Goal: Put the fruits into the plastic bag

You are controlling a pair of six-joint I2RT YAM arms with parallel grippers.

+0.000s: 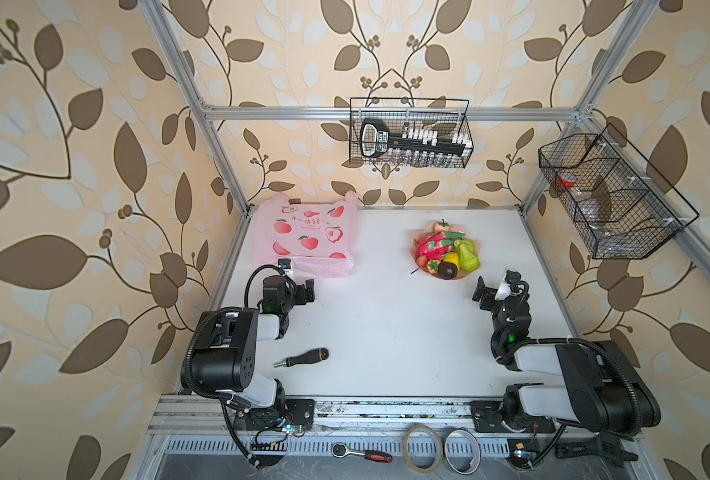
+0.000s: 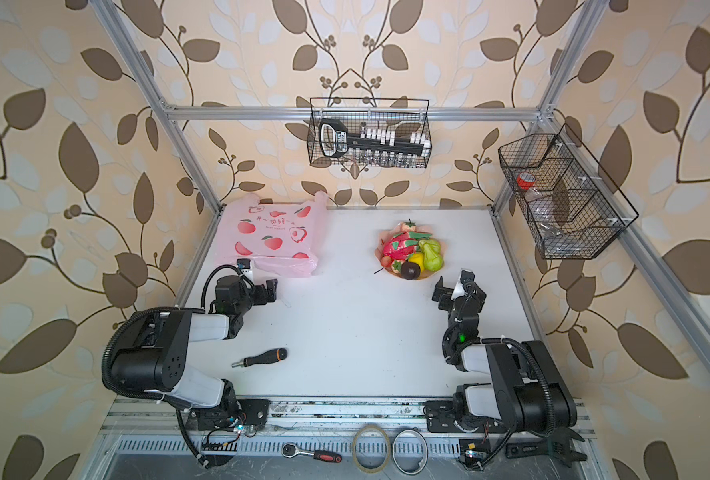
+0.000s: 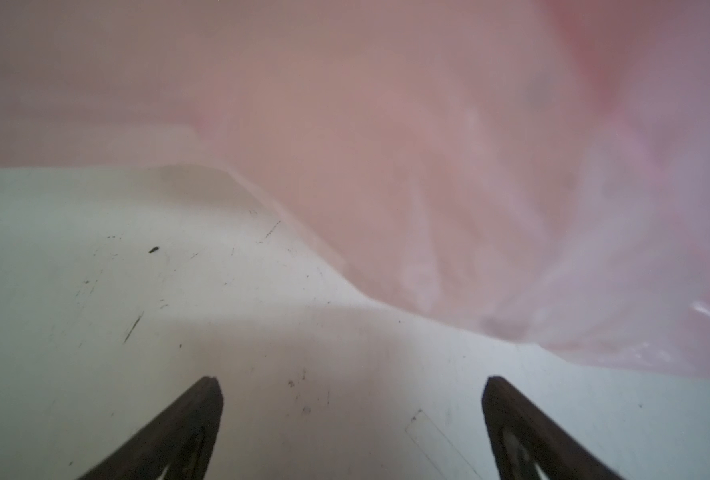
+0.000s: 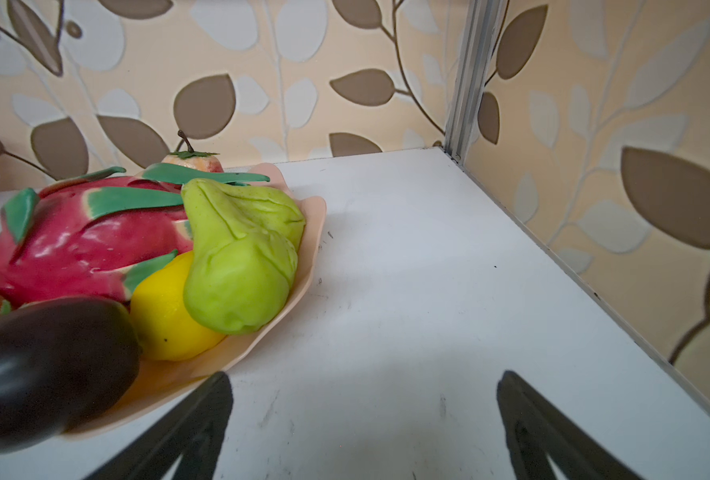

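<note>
Currently, the plastic bag [image 1: 303, 237] lies flat on the white table [image 1: 386, 328] in the far left corner, with its handles toward the back wall. No fruit is visible on it.

The fruits [image 1: 444, 253] are all piled on a peach-coloured scalloped plate [image 4: 315, 220], which sits on the far right-centre of the table, well apart from the bag. Arrangement on the plate:
- The dragon fruit [image 4: 79, 245] occupies the middle of the pile.
- The green pear [image 4: 241, 266] leans against it on the side nearer the right wall.
- The lemon [image 4: 162, 324] sits below the pear, touching both the pear and the dragon fruit.
- The dark plum [image 4: 46, 370] rests at the near rim.
- The strawberries [image 1: 422, 261] lie at the left rim.
- The persimmon [image 1: 442, 227] sits at the far rim, behind the dragon fruit.

The left gripper [image 3: 353, 380] is low over the table, just short of the bag's near edge. Its fingers [image 3: 195, 419] are spread wide with only bare table between them.

The right gripper [image 4: 363, 374] is raised above the table just beside the plate's near rim. Its fingers [image 4: 527, 419] are spread wide and hold nothing. Neither fingertip touches the rim.

A black-handled screwdriver [image 1: 303, 358] lies on the table near the left arm, well apart from the bag and the plate.
</note>
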